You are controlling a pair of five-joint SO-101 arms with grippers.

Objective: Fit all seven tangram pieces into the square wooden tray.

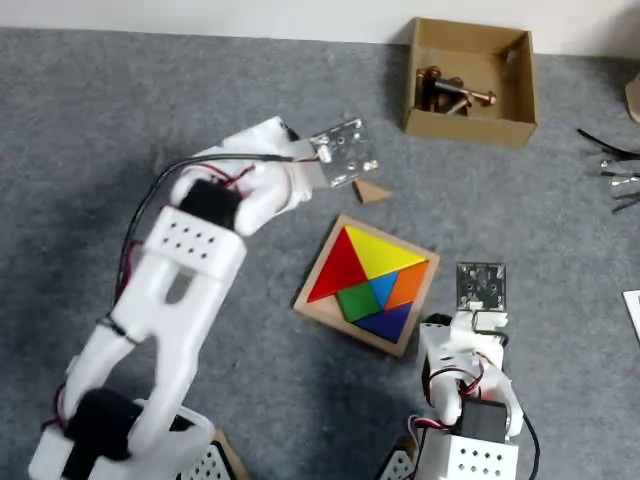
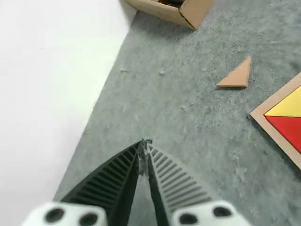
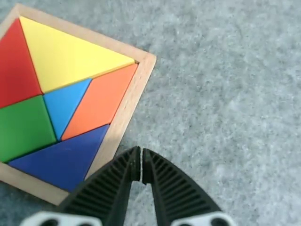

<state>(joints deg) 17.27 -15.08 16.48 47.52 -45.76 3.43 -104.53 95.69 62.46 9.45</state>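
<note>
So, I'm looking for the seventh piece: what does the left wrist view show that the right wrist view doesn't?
Left wrist, not right: a tan triangle on the carpet outside the tray, a box corner, the shut left gripper. Right wrist, not left: orange, light blue, green and dark blue pieces, the shut right gripper. Both: the tray, its yellow and red pieces, carpet.

Lighting is even and diffuse in all 3 views, with no hard glare. Shadows are soft. The cardboard box (image 1: 465, 128) interior sits in shade. The white surface (image 2: 47, 70) reads bright and featureless. The right gripper (image 3: 140, 160) dims the wooden tray (image 1: 320, 308) rim beside it.
</note>
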